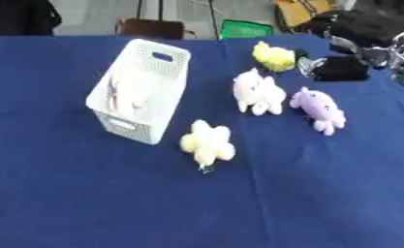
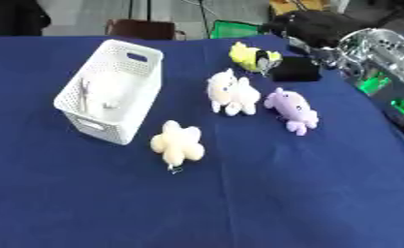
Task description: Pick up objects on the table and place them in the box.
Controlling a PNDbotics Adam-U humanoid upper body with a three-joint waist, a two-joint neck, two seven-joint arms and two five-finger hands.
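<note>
Across both views a blue table (image 1: 86, 203) is spread, askew, filling most of the frame. Toward its left a white box (image 1: 167, 104) with perforated walls and a handle slot is set, and a pale object with a thin pink strip can be made out inside it. From the upper right the right arm (image 2: 383, 48) is brought in, silver and black, and the right hand (image 2: 291, 69) is seen at the far side of the table, black, just beside the yellow toy (image 2: 249, 55). That toy is not held, and the fingers are spread. The left hand is not shown in either view.

Four plush toys are laid out on the cloth to the right of the box. A white toy (image 1: 257, 92) is placed near the middle, with a purple toy (image 1: 319, 109) just beside it on the right, the two apart. A cream star-shaped toy (image 1: 208, 143) lies nearest the camera, close to the box's front corner but not touching it. The yellow one lies farthest back and is the smallest.
</note>
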